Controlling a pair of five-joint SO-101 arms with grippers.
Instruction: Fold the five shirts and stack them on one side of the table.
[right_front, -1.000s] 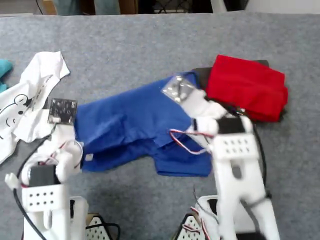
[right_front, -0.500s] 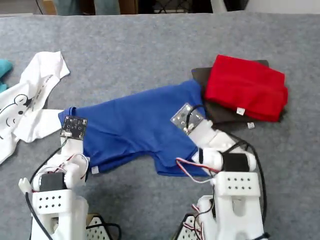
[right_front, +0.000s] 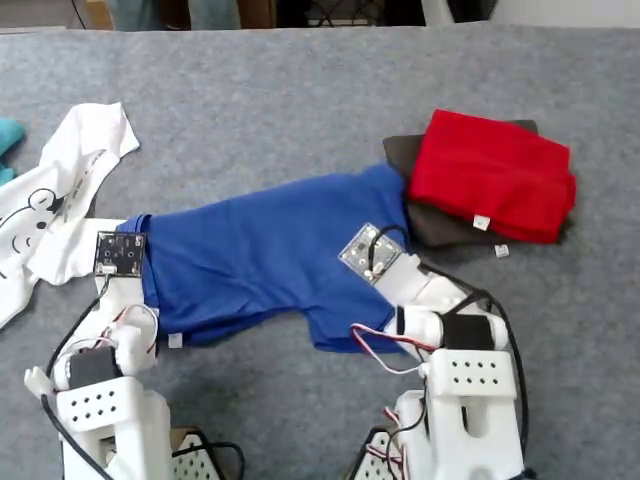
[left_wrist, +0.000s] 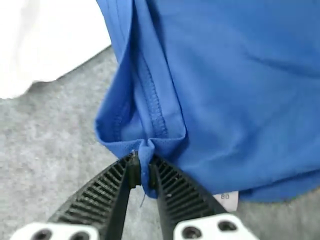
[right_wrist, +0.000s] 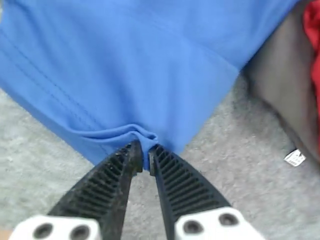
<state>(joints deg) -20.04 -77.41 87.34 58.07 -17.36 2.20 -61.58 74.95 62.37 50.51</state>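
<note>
A blue shirt (right_front: 265, 260) lies spread across the middle of the grey table. My left gripper (left_wrist: 142, 167) is shut on a pinch of the blue shirt (left_wrist: 220, 85) at its hem, at the shirt's left end (right_front: 135, 240) in the high view. My right gripper (right_wrist: 144, 155) is shut on a fold of the blue shirt (right_wrist: 130, 65) near its right edge (right_front: 375, 255). A folded red shirt (right_front: 490, 175) rests on a folded dark shirt (right_front: 430, 220) at the right. A white printed shirt (right_front: 60, 200) lies crumpled at the left.
A teal garment (right_front: 8, 140) peeks in at the left edge. The dark shirt (right_wrist: 280, 95) and a small tag (right_wrist: 295, 158) lie close to my right gripper. The white shirt (left_wrist: 45, 40) lies beside my left gripper. Open grey table (right_front: 270, 90) stretches along the far side.
Both arms drew back toward the near edge with the blue shirt, pulling it off the dark shirt. The left gripper then moved a little left, stretching the cloth flatter.
</note>
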